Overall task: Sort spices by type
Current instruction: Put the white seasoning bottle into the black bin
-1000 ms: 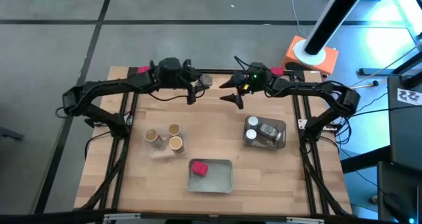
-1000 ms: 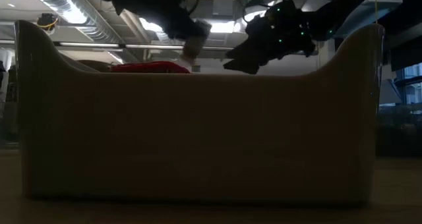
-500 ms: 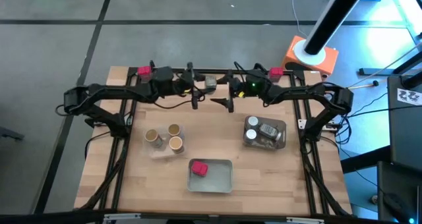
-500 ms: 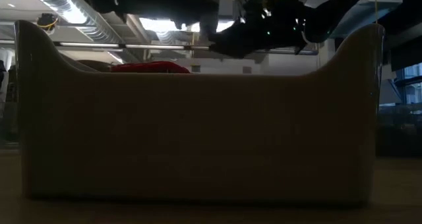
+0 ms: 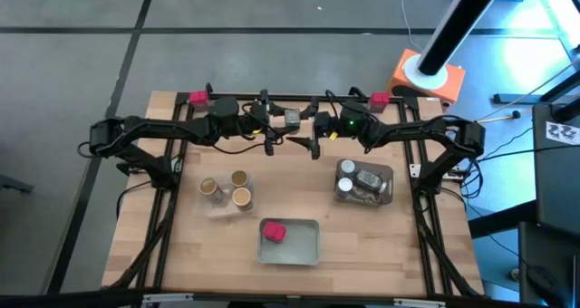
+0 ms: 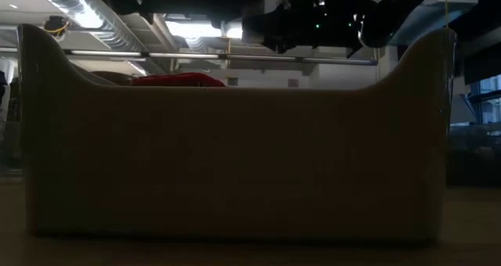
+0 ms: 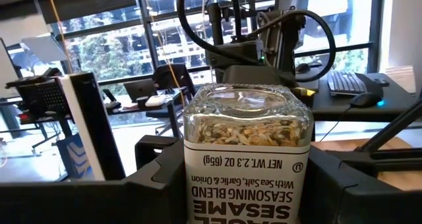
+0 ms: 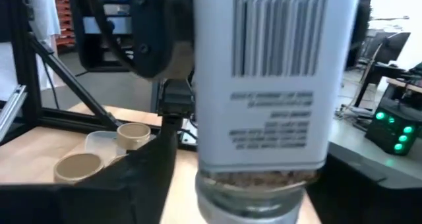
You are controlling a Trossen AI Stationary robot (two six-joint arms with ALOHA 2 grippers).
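Observation:
A clear spice jar [image 5: 292, 117] with a printed label hangs upside down above the table's far middle. My left gripper [image 5: 279, 120] is shut on it. Its glass bottom end [image 7: 245, 112] points up; the lid end points down. My right gripper [image 5: 306, 123] faces the left one, open. Its dark fingers [image 8: 148, 171] stand on either side of the jar's lid end. I cannot tell whether they touch it. Tan cylinders [image 5: 227, 192], a red packet [image 5: 274, 231] and three more jars [image 5: 361, 181] lie in three trays. My left gripper pinches the jar's two labelled side walls [image 7: 198, 184] between its two fingers [image 7: 155, 191]. They come level from the table's left and reach across the jar. The jar is lifted clear of the table, upside down with its glass bottom up.
The cylinder tray sits left of centre, the jar tray [image 5: 388, 174] right of centre and the packet tray [image 5: 304, 245] near the front middle. In the low view that tray's wall [image 6: 235, 164] fills the picture. An orange-based stand [image 5: 426, 77] is beyond the far right corner.
Both grippers have tipped up from slanting down to level and closed in on each other over the table's far middle. The jar in my left gripper has turned to stand bottom up, and its free end now lies between my right gripper's fingers.

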